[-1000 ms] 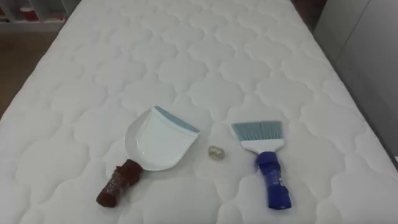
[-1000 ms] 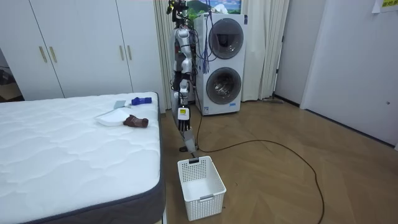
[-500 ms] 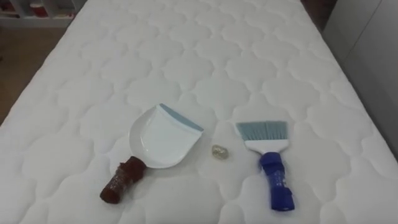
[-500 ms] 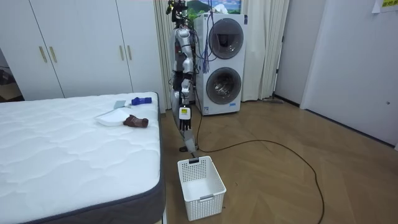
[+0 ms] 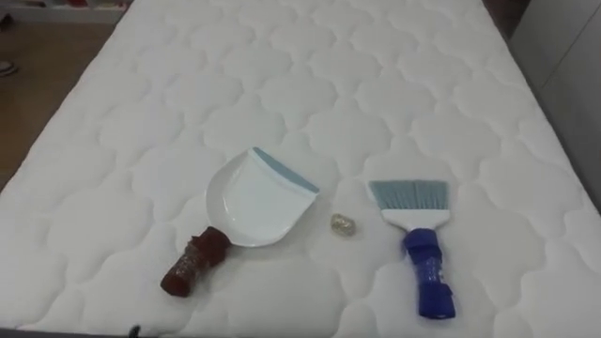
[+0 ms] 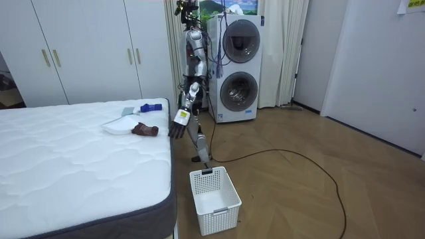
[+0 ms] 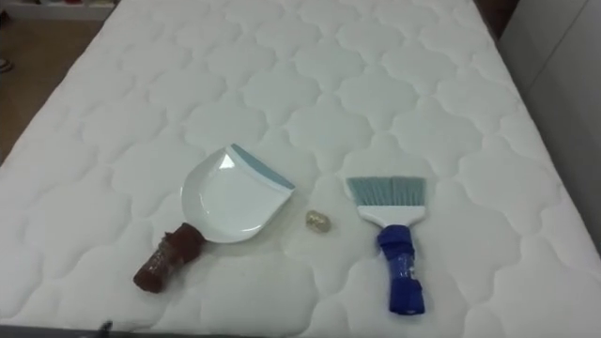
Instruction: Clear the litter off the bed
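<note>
Since a moment ago the left hand (image 6: 178, 127) has risen from the robot's side towards the edge of the bed (image 5: 310, 84). It looks open and empty, though the room view is distant. The crumpled scrap (image 5: 343, 225) lies between dustpan (image 5: 255, 199) and brush (image 5: 419, 246), apart from both. I judge this as the reaching step; next, each tool needs a grasp by its handle.

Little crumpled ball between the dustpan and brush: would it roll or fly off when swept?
The crumpled ball looks small and foil-like, so it is probably light and easily flicked. Its wrinkled, uneven shape should tumble rather than roll far, and the dimples of the quilted mattress may catch it.
</note>
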Controlling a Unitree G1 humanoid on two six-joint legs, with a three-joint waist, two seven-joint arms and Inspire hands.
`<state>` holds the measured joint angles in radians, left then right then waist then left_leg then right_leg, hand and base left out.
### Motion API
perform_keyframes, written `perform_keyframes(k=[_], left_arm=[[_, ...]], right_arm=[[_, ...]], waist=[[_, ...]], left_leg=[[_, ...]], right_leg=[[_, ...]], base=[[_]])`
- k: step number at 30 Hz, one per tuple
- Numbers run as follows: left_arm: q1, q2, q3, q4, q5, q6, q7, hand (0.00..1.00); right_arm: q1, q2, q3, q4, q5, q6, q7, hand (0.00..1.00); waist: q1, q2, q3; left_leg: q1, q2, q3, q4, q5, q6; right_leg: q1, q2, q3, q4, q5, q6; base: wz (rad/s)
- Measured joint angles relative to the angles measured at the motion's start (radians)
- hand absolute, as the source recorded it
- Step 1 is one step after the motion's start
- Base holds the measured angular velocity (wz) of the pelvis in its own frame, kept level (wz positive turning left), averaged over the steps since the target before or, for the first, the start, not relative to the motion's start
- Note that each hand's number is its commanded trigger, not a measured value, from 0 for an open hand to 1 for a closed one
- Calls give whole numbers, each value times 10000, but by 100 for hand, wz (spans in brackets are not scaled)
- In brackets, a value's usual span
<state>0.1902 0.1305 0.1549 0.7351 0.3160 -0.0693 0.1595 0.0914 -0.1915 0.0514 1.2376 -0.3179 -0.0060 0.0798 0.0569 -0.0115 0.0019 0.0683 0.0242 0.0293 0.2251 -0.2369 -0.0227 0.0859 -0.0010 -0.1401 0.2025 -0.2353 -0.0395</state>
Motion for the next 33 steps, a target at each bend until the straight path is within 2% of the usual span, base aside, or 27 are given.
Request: perform_keyframes(k=[3, 10, 14, 15, 18, 22, 25, 28, 30, 33], left_arm=[[-86, -19, -100, -504, -319, -374, 378, 0], [-238, -47, -499, -505, -517, -527, 585, 0], [-270, -38, -824, -1875, -672, -586, 752, 0], [-373, -43, -914, -2087, -842, -813, 783, 0], [-718, -39, -1073, -2120, -888, -1035, 911, 0], [-793, -38, -1483, -2200, -963, -1041, 999, 0], [-829, -35, -1681, -2203, -965, -1042, 1000, 0], [-839, -29, -1714, -2199, -879, -1042, 1008, 0], [-838, -17, -1718, -2194, -859, -1041, 1010, 0], [-876, 105, -1732, -2099, -767, -1040, 1009, 0]], right_arm=[[74, -12, -137, -154, 1, -224, -9, 0], [70, -49, -108, -191, 86, -286, -29, 0], [35, -71, -15, -192, 347, -284, 2, 0], [48, -88, 30, -193, 422, -282, 14, 0], [49, -120, 54, -198, 477, -285, 67, 0], [73, -131, 52, -206, 810, -283, 77, 0], [97, -129, 55, -208, 904, -278, 52, 0], [86, -78, 58, -205, 948, -276, -12, 0], [66, -63, 65, -205, 951, -276, -26, 0], [47, 4, 67, -205, 1060, -279, 13, 0]], waist=[[-15, 6, -10], [-1, 38, -2], [-222, 49, 3], [-231, 63, 1], [-262, 88, -16], [-518, 90, -12], [-547, 84, -11], [-557, -7, 26], [-544, -91, 79], [-613, -214, 81]], left_leg=[[107, -4, 0, -97, 1, 1], [152, 2, -14, -209, 0, 1], [78, -2, -20, -209, 1, 1], [82, -8, -12, -207, 1, 3], [145, -1, 50, -203, 1, 3], [281, 3, 77, -217, 2, 3], [327, 4, 105, -224, 2, 4], [309, 14, 171, -227, 12, 16], [268, 11, 237, -224, 18, 24], [122, -9, 228, -177, 21, 31]], right_leg=[[55, 0, 2, 9, 4, 5], [98, 1, -7, -38, 11, 12], [160, -18, -211, -202, 69, 27], [158, -29, -277, -202, 70, 29], [172, -25, -261, -185, 71, 31], [345, -26, -250, -171, 72, 32], [368, -27, -216, -163, 71, 32], [215, -66, -31, -101, 71, 31], [78, -75, 12, 14, 66, 35], [-24, -79, -4, 6, 79, 57]], base=[[0], [0], [10], [10], [-6], [-1], [-4], [-9], [-14], [-2]])
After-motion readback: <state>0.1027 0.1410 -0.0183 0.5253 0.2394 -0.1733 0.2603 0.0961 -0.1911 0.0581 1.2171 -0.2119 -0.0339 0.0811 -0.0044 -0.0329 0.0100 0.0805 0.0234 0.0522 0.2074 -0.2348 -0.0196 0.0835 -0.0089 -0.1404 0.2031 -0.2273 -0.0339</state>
